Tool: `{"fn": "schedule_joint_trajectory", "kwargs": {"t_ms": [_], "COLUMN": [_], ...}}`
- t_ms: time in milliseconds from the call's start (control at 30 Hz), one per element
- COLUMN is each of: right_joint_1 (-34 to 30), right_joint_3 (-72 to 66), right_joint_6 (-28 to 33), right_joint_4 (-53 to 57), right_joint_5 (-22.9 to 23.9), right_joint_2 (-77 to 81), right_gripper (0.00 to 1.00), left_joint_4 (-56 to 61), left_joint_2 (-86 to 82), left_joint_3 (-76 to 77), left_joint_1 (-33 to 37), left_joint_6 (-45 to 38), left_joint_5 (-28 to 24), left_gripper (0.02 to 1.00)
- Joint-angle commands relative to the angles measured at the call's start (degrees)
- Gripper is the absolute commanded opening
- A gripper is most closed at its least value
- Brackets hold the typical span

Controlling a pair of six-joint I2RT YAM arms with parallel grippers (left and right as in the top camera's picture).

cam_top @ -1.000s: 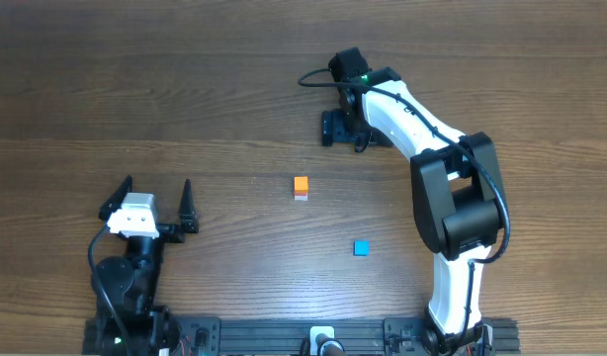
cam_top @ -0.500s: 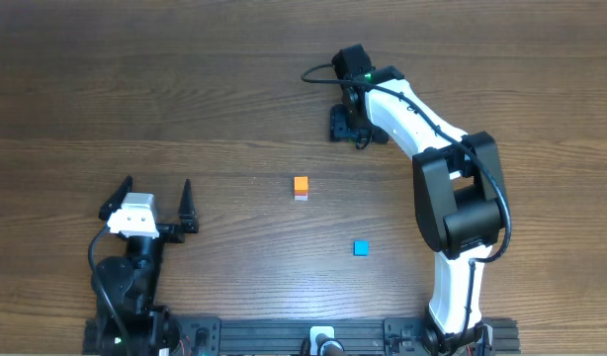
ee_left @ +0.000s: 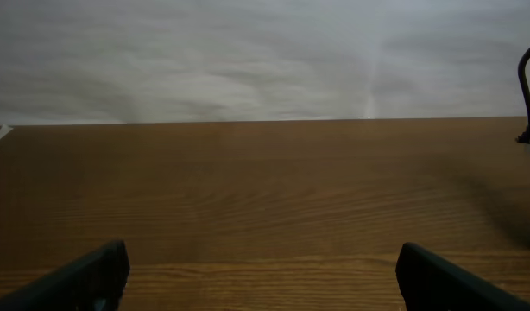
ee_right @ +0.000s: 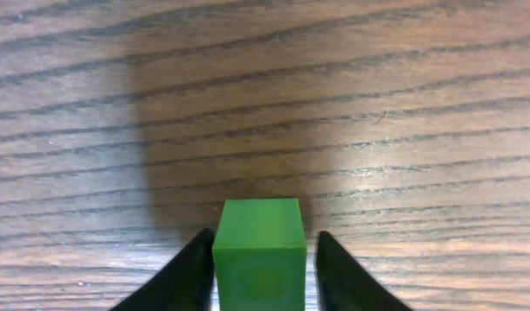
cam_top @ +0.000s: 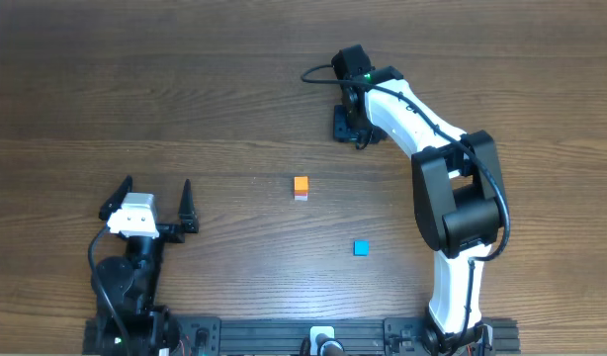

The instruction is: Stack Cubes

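Right end effector is closing its fingers around the green cube, low at the counter. Best to keep the grip square and lift straight up. Left end effector is wide open and empty.

**Two Arms, White Shells and Black Joints**

The right arm is the showier one. It has glossy white shells over its long links and chunky black housings at the joints. A thin black cable loops off the wrist, where a small green light glows. The right gripper is black, its fingers smooth with curved edges. The left arm is mostly black, with a cable loop beside it and a white block at the wrist. The left gripper has two dark, pointed prongs. Both bases are mounted on a black rail.
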State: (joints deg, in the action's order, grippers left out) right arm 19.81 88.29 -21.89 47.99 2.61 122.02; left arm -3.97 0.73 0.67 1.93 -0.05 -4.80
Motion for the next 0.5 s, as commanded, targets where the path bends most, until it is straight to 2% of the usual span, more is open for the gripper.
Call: {"fn": "schedule_joint_trajectory", "kwargs": {"t_ms": [33, 500], "right_joint_1": [0.15, 0.66], "right_joint_3": [1.20, 1.40], "right_joint_6": [0.28, 0.26], "right_joint_4": [-0.04, 1.20], "right_joint_5": [0.94, 0.90], "right_joint_2": [0.92, 0.20], "right_gripper": [0.312, 0.104], "left_joint_4": [0.07, 0.04], "left_joint_2": [-0.39, -0.39], "left_joint_3": [-0.33, -0.33], "left_joint_1": [-0.22, -0.22], "left_joint_6": [-1.01, -1.01], "left_joint_5": [-0.94, -0.94], "left_gripper": [1.000, 1.000]}}
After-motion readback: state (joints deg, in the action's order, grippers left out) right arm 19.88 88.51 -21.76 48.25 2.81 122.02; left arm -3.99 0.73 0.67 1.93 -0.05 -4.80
